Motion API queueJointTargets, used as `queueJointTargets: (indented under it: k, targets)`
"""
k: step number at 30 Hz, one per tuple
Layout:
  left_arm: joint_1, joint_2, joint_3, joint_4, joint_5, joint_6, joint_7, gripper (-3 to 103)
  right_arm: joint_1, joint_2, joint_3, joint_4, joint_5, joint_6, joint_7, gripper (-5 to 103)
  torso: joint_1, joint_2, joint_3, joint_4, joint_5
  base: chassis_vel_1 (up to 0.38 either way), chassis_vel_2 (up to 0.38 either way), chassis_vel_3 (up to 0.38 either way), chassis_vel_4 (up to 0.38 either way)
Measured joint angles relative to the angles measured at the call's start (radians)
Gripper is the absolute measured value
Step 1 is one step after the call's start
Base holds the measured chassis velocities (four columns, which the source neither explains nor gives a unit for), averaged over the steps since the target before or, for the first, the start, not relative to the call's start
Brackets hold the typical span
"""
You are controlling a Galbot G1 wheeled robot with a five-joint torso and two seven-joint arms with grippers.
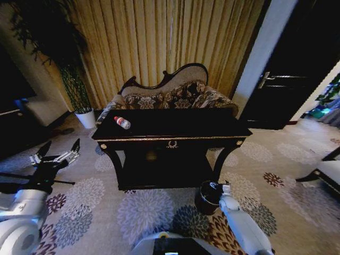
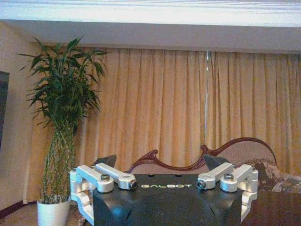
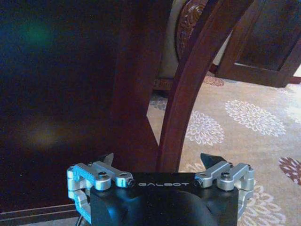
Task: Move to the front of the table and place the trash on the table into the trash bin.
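Head view: table [image 1: 175, 130] straight ahead, sofa [image 1: 170, 95] behind. Bottle [image 1: 122, 122] lying on tabletop near left end, red cap toward the corner. Bin [image 1: 207, 197] on carpet by table's front right leg. Left gripper [image 1: 57, 151] raised left of table, fingers spread apart, holding nothing. Right gripper [image 3: 160, 165] low beside curved leg [image 3: 188, 94], just over bin; fingers parted, nothing between.

You're in a formal sitting room: carved floral-upholstered sofa [image 1: 170, 93], pleated gold curtains [image 1: 164, 37], flower-patterned carpet [image 1: 255, 154].
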Motion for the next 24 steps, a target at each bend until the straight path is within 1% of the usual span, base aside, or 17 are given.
queueJointTargets:
  k: [20, 24]
  targets:
    - [-0.002, -0.004, 0.002, 0.002, 0.000, -0.002, 0.001, 100, -0.014, 0.000, 0.005, 0.022, 0.005, -0.002, 0.000, 100, 0.000, 0.000, 0.000, 0.0000, 0.0000, 0.000, 0.000, 0.000, 0.000]
    - [-0.003, -0.007, 0.005, 0.002, -0.001, -0.002, 0.001, 100, -0.029, -0.008, 0.006, 0.068, 0.033, -0.009, 0.000, 100, 0.000, 0.000, 0.000, 0.0000, 0.0001, 0.000, 0.000, 0.000, 0.000]
